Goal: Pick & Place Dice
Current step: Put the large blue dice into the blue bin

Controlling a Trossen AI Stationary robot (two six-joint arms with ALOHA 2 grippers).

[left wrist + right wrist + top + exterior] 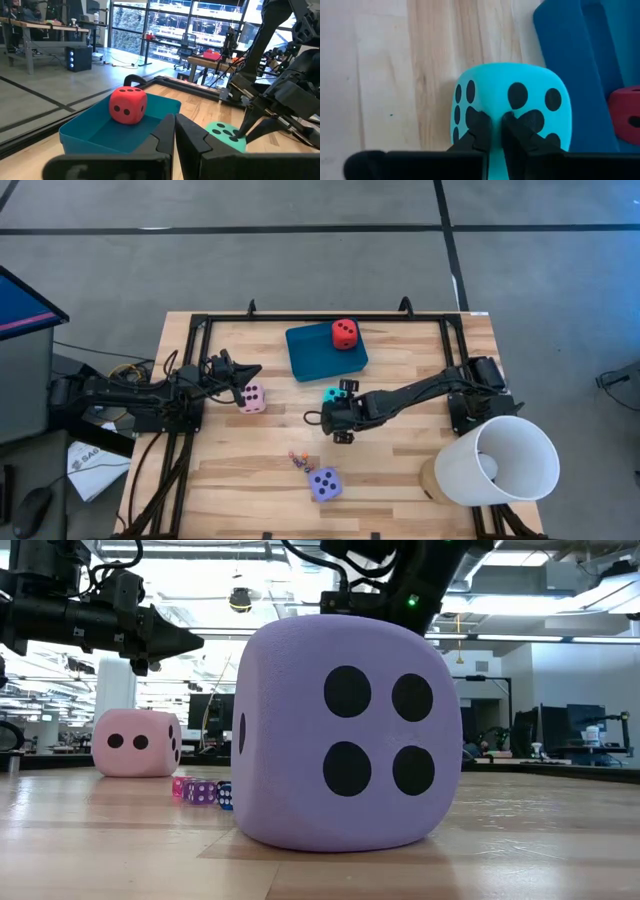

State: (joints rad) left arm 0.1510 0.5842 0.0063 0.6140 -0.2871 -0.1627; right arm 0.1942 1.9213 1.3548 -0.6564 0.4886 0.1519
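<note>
Four soft, round-cornered dice with dark pips sit around a flat teal tray [318,356] on a pale plank table [400,470] in the high view: the red die [345,333] rests inside the tray at its far right corner, the turquoise die [330,396] lies on the wood just at the tray's near edge, the pink die [253,398] is off to the tray's left, and the purple die [324,483] is well nearer the table's front, with a few tiny dice [298,459] beside it. The right gripper [334,402] is on the turquoise die; the left gripper [250,373], fingers shut and empty, hangs just beside the pink die. A white cone-shaped lamp shade [497,462] stands at the table's near right corner. In the low view the purple die [345,732] fills the middle, matte and foam-like, four pips facing out, the pink one [136,743] behind it, an open office hall beyond. The left wrist view shows the red die [128,104] in the smooth tray [90,131], with desks and big windows behind. The right wrist view shows the dark fingertips [481,128] pinched nearly together, pressing into the turquoise die's [510,112] soft top face.
</note>
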